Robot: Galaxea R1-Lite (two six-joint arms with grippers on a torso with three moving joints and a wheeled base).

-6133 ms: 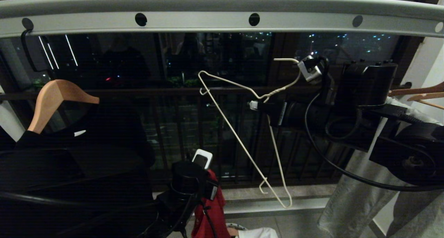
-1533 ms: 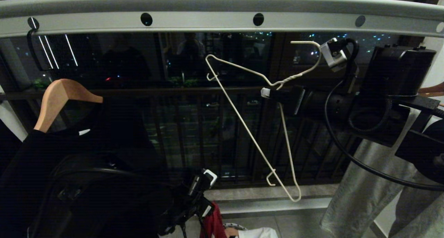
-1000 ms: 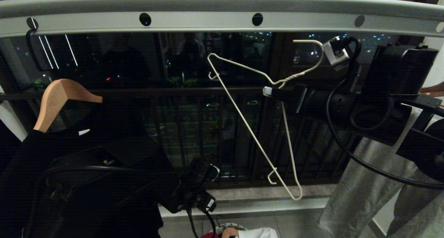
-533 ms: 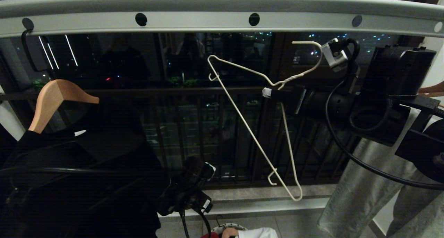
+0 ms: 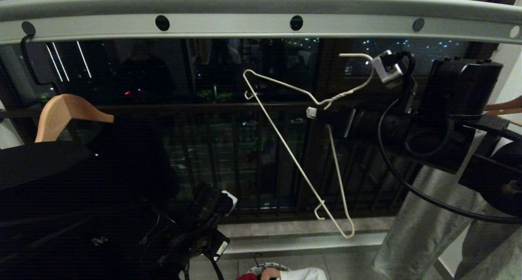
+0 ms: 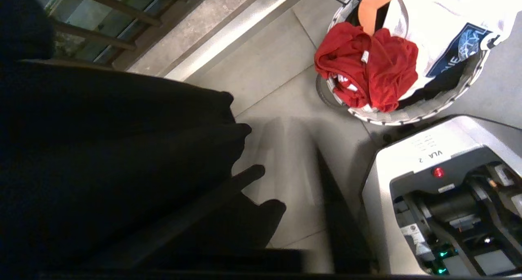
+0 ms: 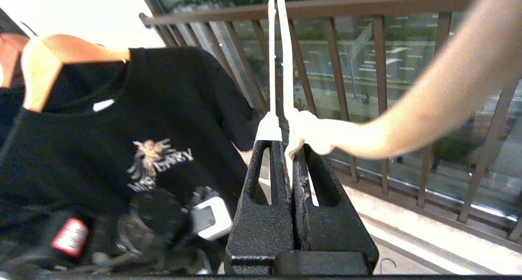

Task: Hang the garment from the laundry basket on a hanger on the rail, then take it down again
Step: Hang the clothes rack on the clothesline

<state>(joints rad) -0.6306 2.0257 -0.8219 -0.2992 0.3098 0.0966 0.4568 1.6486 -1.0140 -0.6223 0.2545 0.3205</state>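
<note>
The red garment (image 6: 367,63) lies crumpled in the round white-rimmed laundry basket (image 6: 408,117) on the floor; in the head view only a red scrap (image 5: 246,277) shows at the basket's rim (image 5: 263,267). My left gripper (image 6: 295,153) hangs over the floor tiles beside the basket with no cloth in it, streaked by its own motion. My right gripper (image 5: 312,112) is shut on the twisted neck of the white wire hanger (image 5: 338,95), held tilted below the grey rail (image 5: 228,27). In the right wrist view the jaws (image 7: 285,143) pinch the hanger (image 7: 281,47), whose hook blurs past the lens.
A black T-shirt on a wooden hanger (image 5: 61,116) hangs from the rail at the left. Grey trousers (image 5: 424,231) hang at the right. A white T-shirt (image 6: 440,23) shares the basket. My own white base (image 6: 428,182) stands next to it. The brown window railing (image 5: 204,107) runs behind.
My left gripper has let the red garment drop back into the basket, and the left arm has drawn back to the left. The right gripper and hanger have shifted a little.
</note>
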